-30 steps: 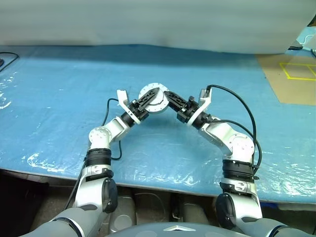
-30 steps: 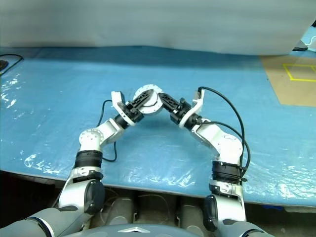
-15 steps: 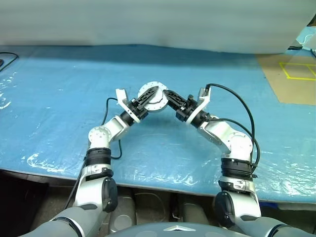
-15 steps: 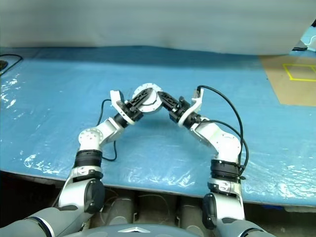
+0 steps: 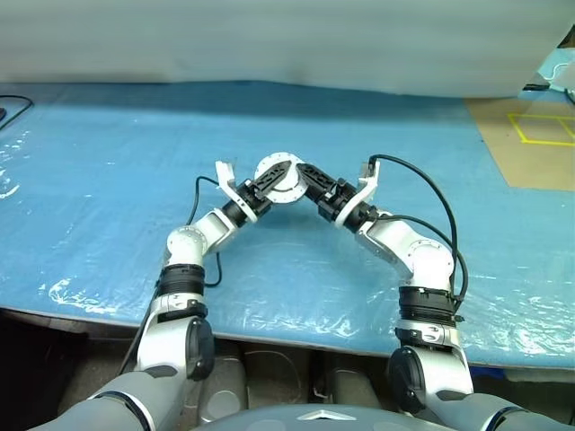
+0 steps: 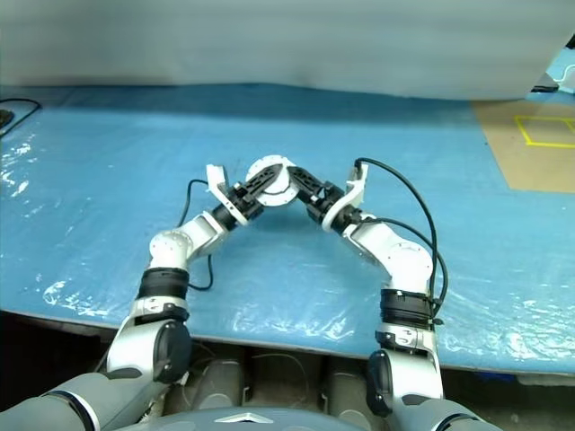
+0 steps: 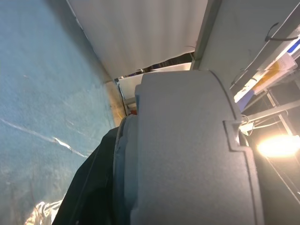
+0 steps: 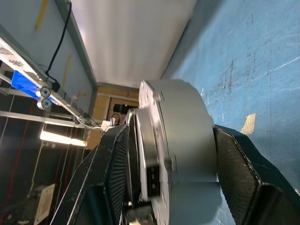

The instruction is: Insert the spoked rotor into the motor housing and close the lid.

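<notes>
The motor housing (image 5: 280, 172), a round silver-grey body with small holes around its rim, hangs above the blue table between both grippers. My left gripper (image 5: 267, 182) reaches in from the left and is shut on it; the left wrist view shows the grey housing (image 7: 187, 150) close up. From the right, my right gripper (image 5: 308, 175) stands open, and its fingers (image 8: 112, 173) flank the housing (image 8: 185, 136) on either side. A thinner flange lies against one face; I cannot tell whether it is the lid. The spoked rotor is hidden.
A blue plastic sheet (image 5: 108, 180) covers the table, whose front edge (image 5: 90, 310) runs close to me. A brown board with yellow tape lines (image 5: 530, 135) lies at the back right. At the far left edge lies a black cable (image 5: 11, 108).
My right gripper's fingers have spread wider around the housing. The housing and both grippers have hardly moved.
</notes>
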You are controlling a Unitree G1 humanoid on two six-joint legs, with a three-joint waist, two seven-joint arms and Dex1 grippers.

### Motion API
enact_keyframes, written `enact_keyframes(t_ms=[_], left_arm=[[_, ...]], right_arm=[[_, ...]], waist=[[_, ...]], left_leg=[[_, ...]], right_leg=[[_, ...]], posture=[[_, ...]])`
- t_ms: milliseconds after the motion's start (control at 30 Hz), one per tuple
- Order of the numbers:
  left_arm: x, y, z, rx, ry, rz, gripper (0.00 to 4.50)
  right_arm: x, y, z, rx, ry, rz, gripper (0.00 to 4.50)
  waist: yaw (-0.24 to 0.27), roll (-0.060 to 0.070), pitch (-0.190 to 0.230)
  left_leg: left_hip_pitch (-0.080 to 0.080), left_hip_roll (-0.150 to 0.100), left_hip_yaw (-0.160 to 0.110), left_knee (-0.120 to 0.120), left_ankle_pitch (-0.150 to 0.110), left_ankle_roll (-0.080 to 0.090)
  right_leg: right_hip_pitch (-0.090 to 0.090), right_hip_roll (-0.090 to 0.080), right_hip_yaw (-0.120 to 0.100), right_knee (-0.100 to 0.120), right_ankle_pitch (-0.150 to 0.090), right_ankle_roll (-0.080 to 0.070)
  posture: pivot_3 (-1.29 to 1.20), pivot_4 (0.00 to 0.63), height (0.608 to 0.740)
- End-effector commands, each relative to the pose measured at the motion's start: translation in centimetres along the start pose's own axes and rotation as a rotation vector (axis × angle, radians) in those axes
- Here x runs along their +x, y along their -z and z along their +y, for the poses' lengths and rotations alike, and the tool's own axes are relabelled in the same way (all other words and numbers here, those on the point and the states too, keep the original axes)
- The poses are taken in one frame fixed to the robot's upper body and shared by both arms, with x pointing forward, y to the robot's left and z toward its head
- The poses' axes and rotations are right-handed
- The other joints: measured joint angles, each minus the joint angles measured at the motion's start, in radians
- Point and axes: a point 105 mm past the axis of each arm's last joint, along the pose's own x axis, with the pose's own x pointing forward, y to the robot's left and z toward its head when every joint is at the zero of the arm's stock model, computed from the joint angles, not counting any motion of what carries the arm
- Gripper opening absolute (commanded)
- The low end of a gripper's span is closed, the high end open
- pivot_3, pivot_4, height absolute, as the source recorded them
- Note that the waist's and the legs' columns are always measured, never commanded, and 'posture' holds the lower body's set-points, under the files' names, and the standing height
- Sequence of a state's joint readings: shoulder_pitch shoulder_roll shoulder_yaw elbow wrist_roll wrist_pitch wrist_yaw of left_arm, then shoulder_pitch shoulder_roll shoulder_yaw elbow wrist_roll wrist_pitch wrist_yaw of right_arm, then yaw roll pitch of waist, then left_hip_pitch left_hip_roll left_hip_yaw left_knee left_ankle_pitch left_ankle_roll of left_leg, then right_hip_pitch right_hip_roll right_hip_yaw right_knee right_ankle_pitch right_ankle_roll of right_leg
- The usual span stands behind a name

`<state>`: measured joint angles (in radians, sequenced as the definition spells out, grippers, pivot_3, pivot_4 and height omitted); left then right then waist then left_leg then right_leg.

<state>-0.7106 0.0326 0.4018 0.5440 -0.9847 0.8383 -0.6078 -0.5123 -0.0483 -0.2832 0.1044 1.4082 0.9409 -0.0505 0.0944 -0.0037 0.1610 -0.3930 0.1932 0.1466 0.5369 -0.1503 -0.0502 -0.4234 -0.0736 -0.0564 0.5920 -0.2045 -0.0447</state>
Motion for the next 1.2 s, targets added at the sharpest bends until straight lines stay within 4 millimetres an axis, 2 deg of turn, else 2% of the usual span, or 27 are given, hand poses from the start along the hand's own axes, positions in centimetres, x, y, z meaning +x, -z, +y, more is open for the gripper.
enact_keyframes(t_ms=[33, 133, 233, 367, 500, 767, 933, 967, 1000, 1200], left_arm=[[0.2, -4.0, -2.1, 0.099, 0.071, -0.135, 2.50], [-0.7, -7.6, -1.2, 0.229, -0.035, -0.273, 2.50], [-1.8, -10.3, -0.2, 0.353, -0.146, -0.363, 2.50], [-3.4, -12.3, 1.3, 0.457, -0.272, -0.419, 2.50], [-4.0, -11.9, 3.3, 0.460, -0.352, -0.389, 2.50], [-4.4, -11.7, 5.2, 0.483, -0.476, -0.369, 2.50], [-5.8, -11.3, 6.8, 0.500, -0.579, -0.335, 3.91], [-5.9, -11.3, 7.0, 0.498, -0.589, -0.330, 4.32], [-6.1, -11.4, 7.0, 0.511, -0.601, -0.328, 4.46], [-8.3, -14.7, 5.5, 0.617, -0.632, -0.423, 4.46]], right_arm=[[0.0, -0.5, 0.9, -0.054, -0.015, -0.011, 2.82], [-0.3, -0.7, -0.6, -0.137, 0.078, -0.025, 2.82], [-0.7, -1.0, -2.0, -0.217, 0.161, -0.038, 2.82], [-1.0, -0.8, -2.5, -0.322, 0.193, -0.009, 2.82], [-0.8, -0.3, -2.6, -0.359, 0.193, 0.016, 2.82], [-0.6, 0.2, -3.1, -0.391, 0.216, 0.038, 2.82], [-1.1, 0.4, -4.2, -0.397, 0.270, 0.040, 2.87], [-1.1, 0.4, -4.3, -0.394, 0.276, 0.040, 2.87], [-1.1, 0.4, -4.4, -0.395, 0.279, 0.041, 2.87], [-1.2, 1.2, -5.0, -0.442, 0.291, 0.089, 2.87]], waist=[[0.001, 0.000, 0.000], [0.002, 0.000, 0.000], [0.002, 0.000, 0.000], [0.005, 0.000, 0.000], [0.007, 0.000, 0.000], [0.011, -0.002, 0.001], [0.005, -0.002, 0.001], [0.005, -0.002, 0.001], [0.005, -0.002, 0.001], [0.004, -0.002, 0.001]], left_leg=[[0.000, 0.000, 0.000, 0.000, 0.000, 0.000], [0.000, 0.000, 0.000, 0.000, 0.000, 0.000], [0.000, 0.000, 0.000, 0.000, 0.000, 0.000], [-0.002, 0.000, 0.000, 0.000, 0.000, 0.000], [-0.002, 0.000, -0.001, 0.000, 0.000, 0.000], [-0.003, 0.000, -0.002, 0.004, 0.000, 0.000], [-0.002, 0.001, -0.001, 0.004, 0.000, 0.000], [-0.002, 0.001, -0.001, 0.004, 0.000, 0.000], [-0.002, 0.001, -0.001, 0.004, 0.000, 0.000], [-0.001, 0.001, -0.001, 0.005, 0.000, 0.000]], right_leg=[[0.000, 0.000, 0.000, 0.000, 0.000, 0.000], [0.000, 0.000, 0.000, 0.000, 0.000, 0.000], [0.000, 0.000, 0.000, 0.000, 0.000, 0.001], [0.000, 0.000, 0.000, -0.001, 0.001, 0.001], [0.000, 0.000, -0.001, -0.001, 0.001, 0.001], [0.000, -0.001, -0.001, 0.000, 0.002, 0.000], [0.000, 0.000, -0.001, 0.000, 0.002, -0.001], [0.000, 0.000, -0.001, 0.001, 0.002, -0.001], [0.000, 0.000, -0.001, 0.001, 0.002, -0.001], [0.000, 0.000, -0.001, 0.002, 0.002, -0.003]], posture=[[0.00, 0.150, 0.740], [0.00, 0.150, 0.740], [0.00, 0.150, 0.740], [0.00, 0.150, 0.740], [0.00, 0.150, 0.740], [0.00, 0.150, 0.740], [0.00, 0.150, 0.740], [0.00, 0.150, 0.740], [0.00, 0.150, 0.740], [0.00, 0.150, 0.740]])
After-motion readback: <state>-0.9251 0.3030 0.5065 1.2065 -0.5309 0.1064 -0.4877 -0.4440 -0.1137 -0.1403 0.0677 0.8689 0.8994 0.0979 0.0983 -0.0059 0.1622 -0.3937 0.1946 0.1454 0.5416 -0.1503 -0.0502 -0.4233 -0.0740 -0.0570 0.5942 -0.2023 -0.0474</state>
